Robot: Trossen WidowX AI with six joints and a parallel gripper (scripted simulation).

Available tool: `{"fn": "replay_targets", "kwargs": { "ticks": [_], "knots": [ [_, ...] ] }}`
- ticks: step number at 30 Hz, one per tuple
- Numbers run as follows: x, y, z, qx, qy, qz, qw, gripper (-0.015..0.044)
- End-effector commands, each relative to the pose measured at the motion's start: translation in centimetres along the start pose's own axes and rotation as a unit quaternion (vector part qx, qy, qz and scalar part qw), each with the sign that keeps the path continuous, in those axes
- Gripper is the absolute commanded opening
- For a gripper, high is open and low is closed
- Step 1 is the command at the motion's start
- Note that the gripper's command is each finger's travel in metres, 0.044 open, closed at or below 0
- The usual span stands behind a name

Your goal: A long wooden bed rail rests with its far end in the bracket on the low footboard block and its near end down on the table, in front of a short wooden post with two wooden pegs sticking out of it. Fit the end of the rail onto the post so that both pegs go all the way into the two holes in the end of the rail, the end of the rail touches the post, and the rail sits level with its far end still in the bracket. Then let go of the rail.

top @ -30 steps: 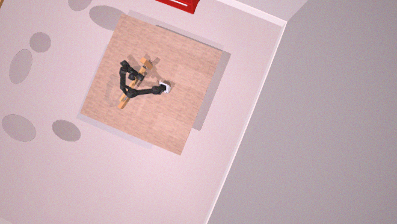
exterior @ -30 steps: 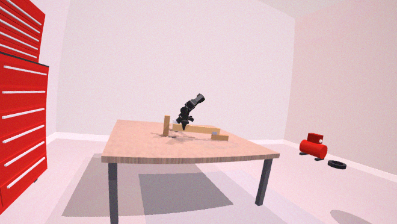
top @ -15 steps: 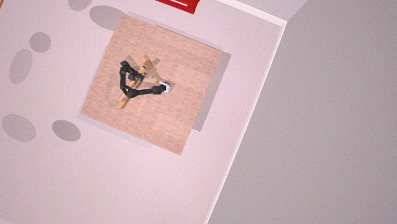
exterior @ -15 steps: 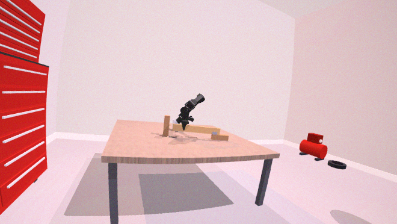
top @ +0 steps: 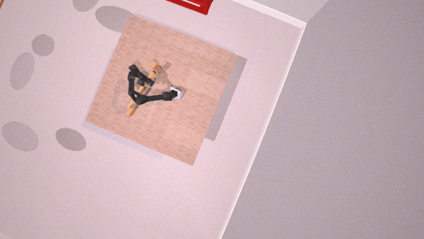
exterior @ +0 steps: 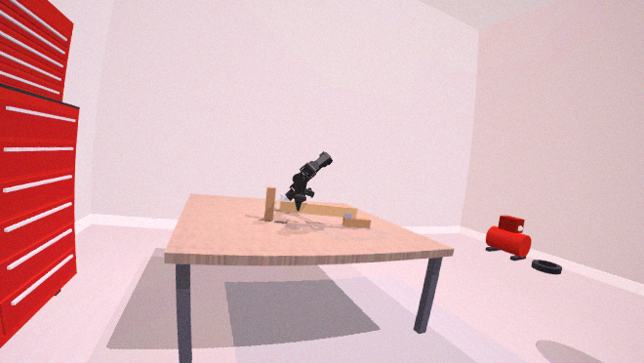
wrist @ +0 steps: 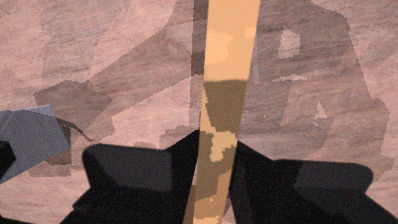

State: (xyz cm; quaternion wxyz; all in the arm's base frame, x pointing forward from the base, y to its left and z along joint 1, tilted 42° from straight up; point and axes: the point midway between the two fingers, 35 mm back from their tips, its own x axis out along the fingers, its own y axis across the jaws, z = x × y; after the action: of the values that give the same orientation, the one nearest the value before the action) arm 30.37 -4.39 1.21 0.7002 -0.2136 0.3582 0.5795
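Observation:
The rail [top: 141, 90] [exterior: 322, 209] [wrist: 227, 65] is held off the table, close to level; a slight tilt is hard to judge. Its far end is at the grey bracket [exterior: 347, 216] on the low footboard block [top: 129, 112] [exterior: 358, 223]. Its other end faces the upright post [top: 157, 67] [exterior: 269, 204], with a narrow gap showing in the exterior view. Pegs and holes are too small or hidden to make out. My gripper [top: 146, 82] [exterior: 299, 209] [wrist: 209, 135] is shut on the rail, from above, nearer the post end than the block.
The arm's base with its pale plate [top: 176, 92] stands on the table [top: 193, 128] [exterior: 234, 244] beside the rail. The arm's bent links pass over the rail near the bracket end. A grey-blue block [wrist: 37, 140] shows at the left of the wrist view.

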Motion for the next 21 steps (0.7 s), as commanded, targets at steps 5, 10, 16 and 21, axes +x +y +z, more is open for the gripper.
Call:
{"fn": "replay_targets", "kwargs": {
  "ticks": [5, 10, 16, 21],
  "knots": [
    [-0.11, -0.05, -0.05, -0.001, 0.000, -0.003, 1.000, 0.0000],
    [-0.11, -0.04, -0.08, -0.001, 0.000, -0.003, 1.000, 0.0000],
    [-0.15, -0.02, 0.08, -0.001, 0.000, -0.003, 1.000, 0.0000],
    [-0.23, 0.00, 0.21, -0.001, -0.001, -0.003, 1.000, 0.0000]
  ]
}}
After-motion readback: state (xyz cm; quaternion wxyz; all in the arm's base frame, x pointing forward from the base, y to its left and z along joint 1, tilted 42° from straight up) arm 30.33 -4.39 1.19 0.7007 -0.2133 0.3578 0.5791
